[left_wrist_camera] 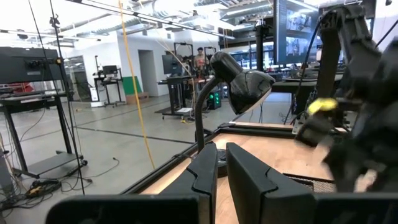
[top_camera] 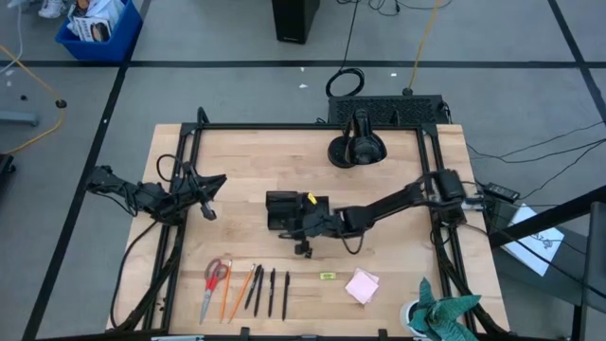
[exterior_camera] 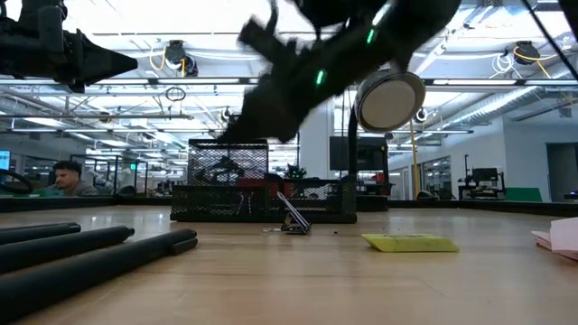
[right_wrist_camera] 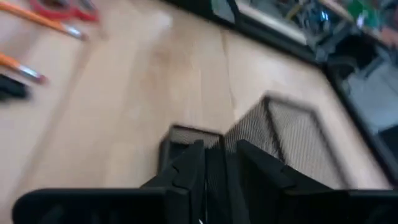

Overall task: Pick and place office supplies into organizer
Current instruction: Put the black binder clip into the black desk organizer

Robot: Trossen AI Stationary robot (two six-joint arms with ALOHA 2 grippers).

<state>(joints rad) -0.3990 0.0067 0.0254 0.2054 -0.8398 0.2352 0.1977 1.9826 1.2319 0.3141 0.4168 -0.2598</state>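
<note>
The organizer (top_camera: 282,210), a black mesh tray, stands mid-table and also shows in the low view (exterior_camera: 262,194). My right gripper (top_camera: 308,224) hovers over its right end, raised off the table; in its wrist view (right_wrist_camera: 219,165) the fingers stand a narrow gap apart with nothing visible between them. A tiny binder clip (top_camera: 303,249) lies on the wood just in front of the organizer (exterior_camera: 293,222). Along the near edge lie red-handled scissors (top_camera: 216,278), orange pencils (top_camera: 235,289), black pens (top_camera: 271,290), a yellow-green piece (top_camera: 327,276) and a pink sticky pad (top_camera: 362,284). My left gripper (top_camera: 208,210) waits slightly open at the table's left.
A black desk lamp (top_camera: 355,149) sits behind the organizer near the far edge. A potted plant with teal leaves stands at the near right corner. Black frame rails (top_camera: 180,237) run along both sides of the table. Bare wood lies between the organizer and the row of supplies.
</note>
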